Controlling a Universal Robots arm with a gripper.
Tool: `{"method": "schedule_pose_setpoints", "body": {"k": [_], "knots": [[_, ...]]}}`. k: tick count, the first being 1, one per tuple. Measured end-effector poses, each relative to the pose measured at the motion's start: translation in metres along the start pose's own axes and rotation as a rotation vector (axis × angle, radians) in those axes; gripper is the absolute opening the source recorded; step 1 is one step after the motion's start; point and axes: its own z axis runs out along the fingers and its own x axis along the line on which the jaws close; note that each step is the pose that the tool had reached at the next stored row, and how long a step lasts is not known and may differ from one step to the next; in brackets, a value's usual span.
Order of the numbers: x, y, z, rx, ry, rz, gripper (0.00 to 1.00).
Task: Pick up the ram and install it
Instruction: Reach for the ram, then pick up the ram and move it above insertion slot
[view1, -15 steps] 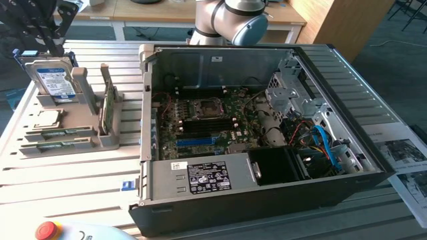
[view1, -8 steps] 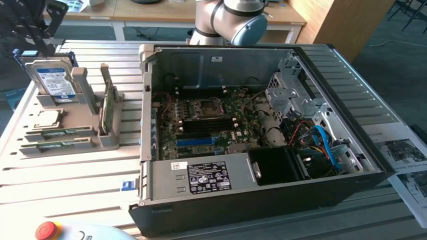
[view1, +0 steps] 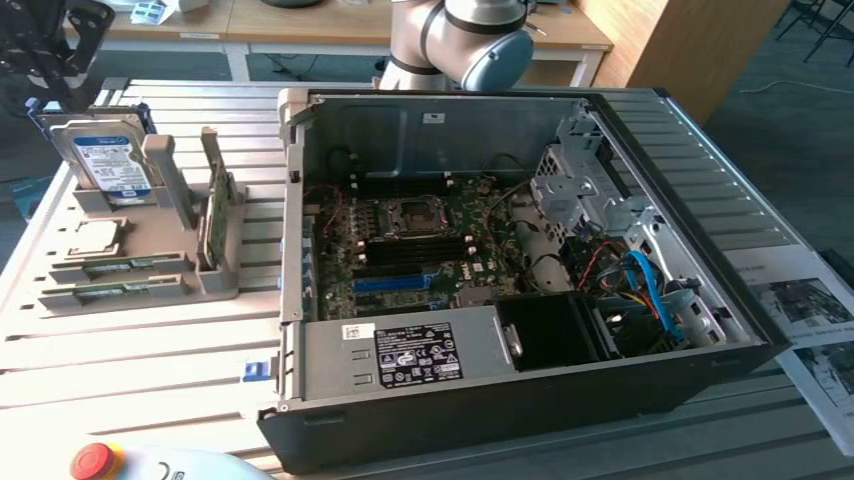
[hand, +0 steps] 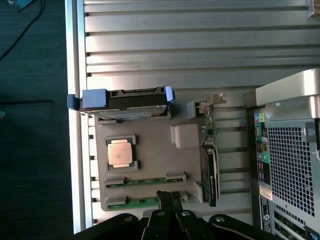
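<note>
Wrist view: the hand (hand: 170, 196) has its tips drawn narrow, holding nothing, above one end of the ram (hand: 136, 202), a long thin green circuit-board stick standing on its long edge in the grey plastic holder (hand: 150, 150). A second green memory stick (hand: 145, 181) stands just beside it. Farther along the holder sit a square silver processor (hand: 120, 152) and an upright blue-labelled hard drive (hand: 125, 99). The holder rests on the slatted table (hand: 200, 45), beside the open black computer case (view1: 534, 400).
</note>
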Motion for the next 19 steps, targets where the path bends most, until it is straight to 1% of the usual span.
{"method": "schedule_pose_setpoints", "body": {"k": [2,15,19], "knots": [[0.0021,-0.0002,0.0000,0.0000,-0.0001,0.000,0.10],[0.0023,-0.0001,0.0000,0.0000,0.0000,0.000,0.10],[0.0023,-0.0001,-0.0001,-0.0002,0.0005,-0.011,0.10]]}}
